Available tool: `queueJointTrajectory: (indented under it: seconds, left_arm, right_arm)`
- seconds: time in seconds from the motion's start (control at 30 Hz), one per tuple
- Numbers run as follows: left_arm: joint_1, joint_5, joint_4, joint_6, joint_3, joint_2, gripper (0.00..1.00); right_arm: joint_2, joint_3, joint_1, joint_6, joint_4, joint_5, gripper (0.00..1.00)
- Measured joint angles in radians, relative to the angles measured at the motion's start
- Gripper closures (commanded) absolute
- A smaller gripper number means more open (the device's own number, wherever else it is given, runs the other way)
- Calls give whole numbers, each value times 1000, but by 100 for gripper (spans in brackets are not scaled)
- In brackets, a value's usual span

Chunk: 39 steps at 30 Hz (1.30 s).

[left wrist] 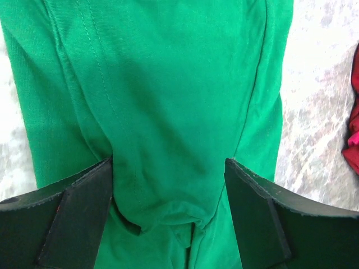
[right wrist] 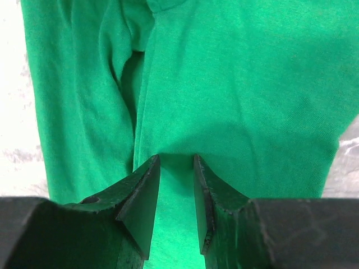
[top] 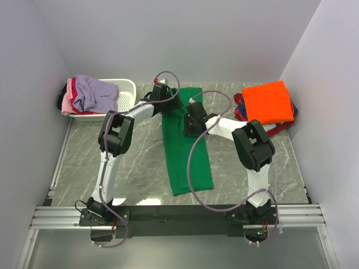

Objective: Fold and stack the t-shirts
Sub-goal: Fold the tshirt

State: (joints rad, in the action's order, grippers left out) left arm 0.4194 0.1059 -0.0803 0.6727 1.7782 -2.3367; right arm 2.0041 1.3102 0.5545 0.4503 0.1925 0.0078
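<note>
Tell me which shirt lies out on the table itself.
The green t-shirt, a long strip mid-table. The orange t-shirt tops the right-hand pile; the lavender t-shirt and pink t-shirt sit in the white basket.

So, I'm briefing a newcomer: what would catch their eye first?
A bright green t-shirt, folded into a long strip, lies mid-table with the left claw and right claw over its far end. An orange shirt sits far right; a white basket far left holds a lavender shirt.
</note>
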Motion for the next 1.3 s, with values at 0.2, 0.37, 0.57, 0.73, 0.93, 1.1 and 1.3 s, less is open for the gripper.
queueJointTrajectory:
  seconds: [0.2, 0.37, 0.57, 0.73, 0.93, 1.1, 1.3]
  left_arm:
    - [-5, -5, -31, -2, 95, -55, 16]
    - [-11, -5, -45, -3, 142, -83, 16]
    - [-16, 5, -35, -13, 166, -100, 16]
    - [-8, 8, -6, -58, 146, -86, 14]
    - [29, -35, 48, -94, -97, 134, 14]
    - [90, -78, 89, -77, -382, 463, 14]
    - [198, -134, 51, -11, -722, 744, 15]
  right_arm:
    - [36, 56, -31, 5, 26, -14, 62]
    - [70, 113, -49, 5, 48, -24, 62]
    - [83, 138, -69, -4, 64, -37, 62]
    - [42, 107, -71, -25, 61, -42, 60]
    - [-232, -41, -70, -44, 92, -5, 58]
    - [-497, -203, -60, -38, 97, 39, 58]
    - [-673, -459, -14, 27, 171, 64, 58]
